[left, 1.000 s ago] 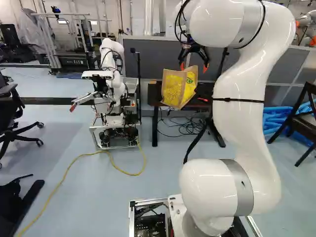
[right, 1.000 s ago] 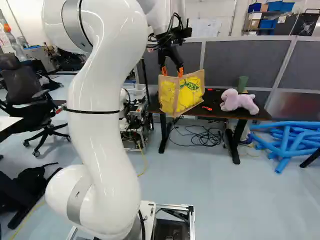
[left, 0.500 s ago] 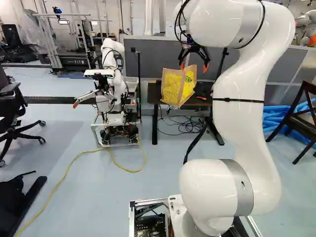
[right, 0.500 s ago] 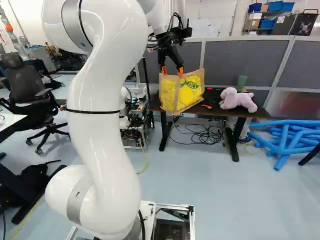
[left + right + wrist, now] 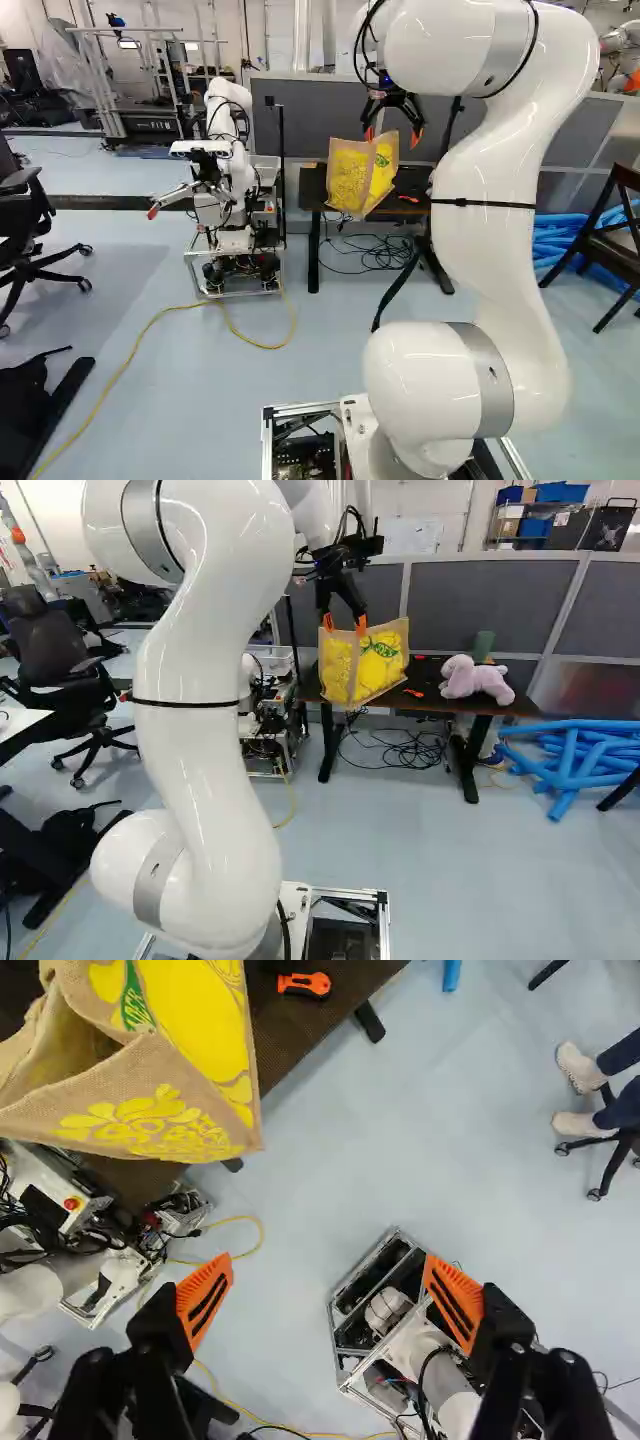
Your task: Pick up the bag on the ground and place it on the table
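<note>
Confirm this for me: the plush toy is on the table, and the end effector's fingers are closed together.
Not quite: the plush toy is on the table, but the wrist view shows the end effector's fingers standing wide apart.

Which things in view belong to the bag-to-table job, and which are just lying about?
Part of the job:
- yellow-patterned bag
- dark table
- gripper

Just lying about:
- pink plush toy
- orange tool
- blue tubes
- coiled black cables
</note>
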Available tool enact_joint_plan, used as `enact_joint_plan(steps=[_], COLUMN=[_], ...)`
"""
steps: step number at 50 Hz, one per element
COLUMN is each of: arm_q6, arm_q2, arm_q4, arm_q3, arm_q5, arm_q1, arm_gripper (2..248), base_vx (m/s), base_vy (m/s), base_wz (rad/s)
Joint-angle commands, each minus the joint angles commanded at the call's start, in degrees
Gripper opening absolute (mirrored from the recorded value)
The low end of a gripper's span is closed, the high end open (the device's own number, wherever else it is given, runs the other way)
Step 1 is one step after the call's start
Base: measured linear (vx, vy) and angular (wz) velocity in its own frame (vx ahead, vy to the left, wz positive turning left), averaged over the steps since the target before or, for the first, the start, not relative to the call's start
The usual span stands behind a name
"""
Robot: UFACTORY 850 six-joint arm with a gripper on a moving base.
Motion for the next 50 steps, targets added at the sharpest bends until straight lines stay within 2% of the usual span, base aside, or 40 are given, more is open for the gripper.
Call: enact_joint_plan(steps=[25,50], arm_q6=[-1.71,-4.77], arm_q2=[1.73,4.82], arm_q4=[0.49,1.37], arm_q3=[4.06,11.32], arm_q5=[5.03,14.05], arm_q1=[0.31,0.87], arm_gripper=[247,247], base_vx=[0.0,0.0], base_vy=[0.0,0.0], base_wz=[0.0,0.0])
